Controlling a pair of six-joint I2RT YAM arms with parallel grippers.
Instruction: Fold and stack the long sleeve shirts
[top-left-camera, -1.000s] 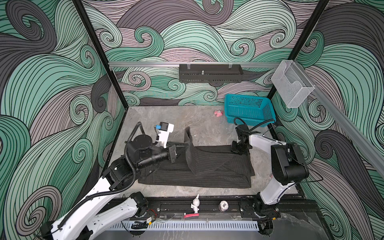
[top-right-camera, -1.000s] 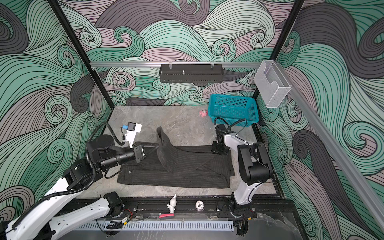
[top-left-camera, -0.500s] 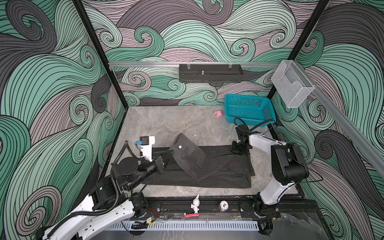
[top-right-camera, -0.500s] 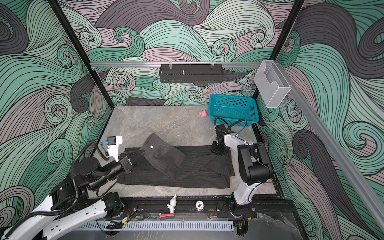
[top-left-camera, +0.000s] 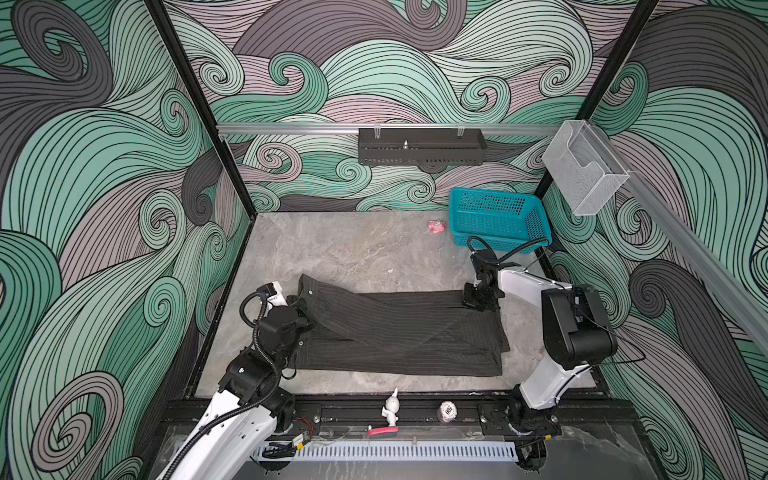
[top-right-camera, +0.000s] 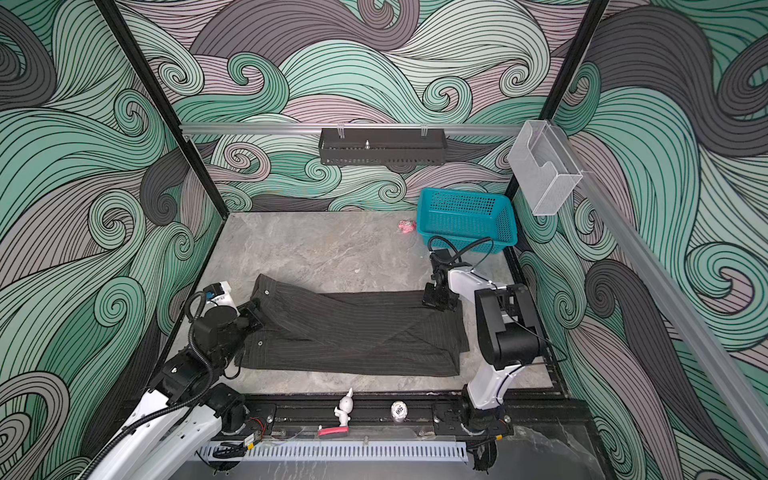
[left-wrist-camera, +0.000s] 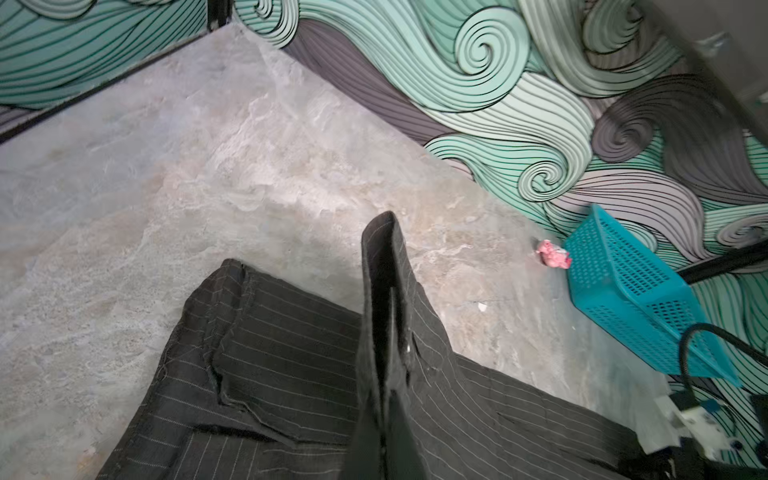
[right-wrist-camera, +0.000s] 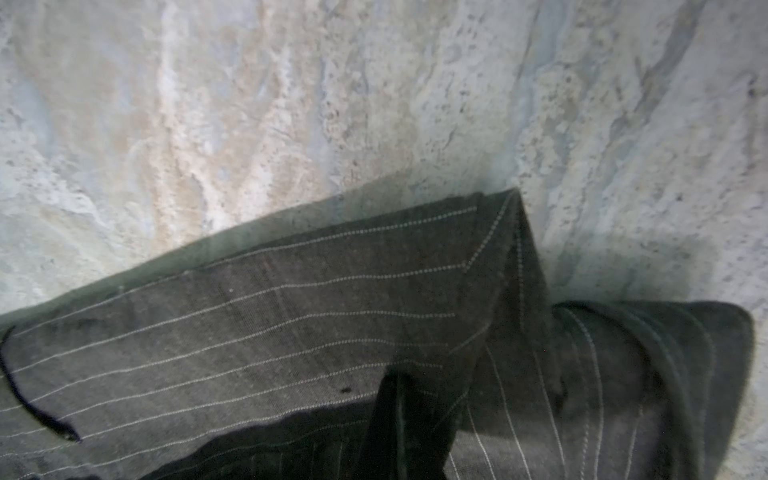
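The left gripper (top-left-camera: 297, 302) is clamped on the left end of the pinstriped trousers (top-left-camera: 399, 336), and the right gripper (top-left-camera: 477, 300) pinches its far right corner. The trousers lie folded lengthwise across the front of the grey table (top-left-camera: 353, 249), well apart from the teal basket (top-left-camera: 494, 216).

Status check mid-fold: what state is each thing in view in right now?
Trousers: on the table, partly folded, one end held up at the left.
Left gripper: shut on the trousers' raised end.
Right gripper: shut on the trousers' far right corner.
Basket: upright, empty.
Clear wall box: empty.
Pink scrap: loose on the table beside the basket.
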